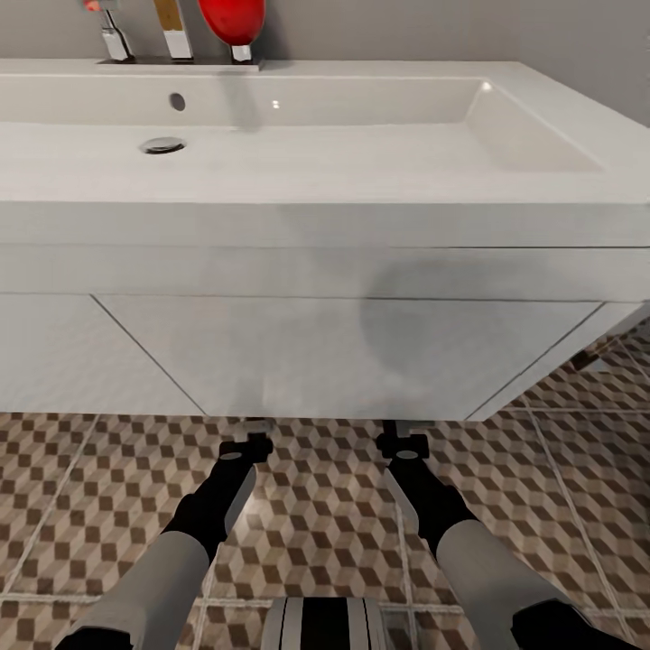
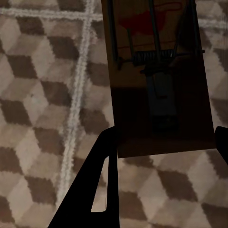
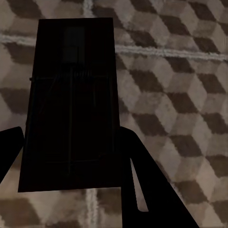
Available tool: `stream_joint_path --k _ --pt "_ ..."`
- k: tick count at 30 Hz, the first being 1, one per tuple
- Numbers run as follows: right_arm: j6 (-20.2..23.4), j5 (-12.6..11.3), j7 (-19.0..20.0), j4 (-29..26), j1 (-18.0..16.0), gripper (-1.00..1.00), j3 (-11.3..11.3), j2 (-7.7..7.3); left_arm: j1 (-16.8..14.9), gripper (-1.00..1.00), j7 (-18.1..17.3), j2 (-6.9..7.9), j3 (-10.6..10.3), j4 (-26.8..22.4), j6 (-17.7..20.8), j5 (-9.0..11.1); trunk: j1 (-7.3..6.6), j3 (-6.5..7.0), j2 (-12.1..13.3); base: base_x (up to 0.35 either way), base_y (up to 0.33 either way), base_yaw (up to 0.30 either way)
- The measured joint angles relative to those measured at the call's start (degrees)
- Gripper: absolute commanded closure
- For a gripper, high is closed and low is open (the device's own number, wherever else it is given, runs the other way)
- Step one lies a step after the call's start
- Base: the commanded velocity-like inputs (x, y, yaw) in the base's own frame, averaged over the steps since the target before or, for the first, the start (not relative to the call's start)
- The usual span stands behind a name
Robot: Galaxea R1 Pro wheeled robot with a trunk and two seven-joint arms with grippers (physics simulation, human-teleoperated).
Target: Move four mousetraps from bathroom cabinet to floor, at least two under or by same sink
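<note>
The white sink (image 1: 379, 171) on its wall-hung vanity (image 1: 343, 352) stands right in front of me, above the cube-patterned bathroom floor (image 1: 325, 515). Both my forearms reach under the vanity's lower edge, which hides the fingertips in the head view. In the left wrist view my left gripper (image 2: 164, 140) is shut on a brown mousetrap (image 2: 159, 85) with wire spring and red marking, just above the tiles. In the right wrist view my right gripper (image 3: 71, 145) is shut on a second mousetrap (image 3: 71, 95), dark in shadow. The cabinet is in view.
The vanity front hangs low over my wrists (image 1: 246, 447). A chrome tap (image 1: 176, 36) and a red object (image 1: 232, 20) stand at the basin's back. A small dark brown shape (image 1: 585, 358) lies on the floor by the vanity's right end, too small to identify.
</note>
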Motion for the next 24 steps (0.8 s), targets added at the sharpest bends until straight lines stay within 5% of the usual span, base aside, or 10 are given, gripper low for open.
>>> stream_joint_path --k 24 --pt "-0.03 0.09 -2.09 0.01 0.0 1.0 -0.03 0.09 0.01 1.0 0.51 -0.19 -0.07 0.12 0.09 0.01 0.0 0.0 0.0 0.0 0.0 -0.014"
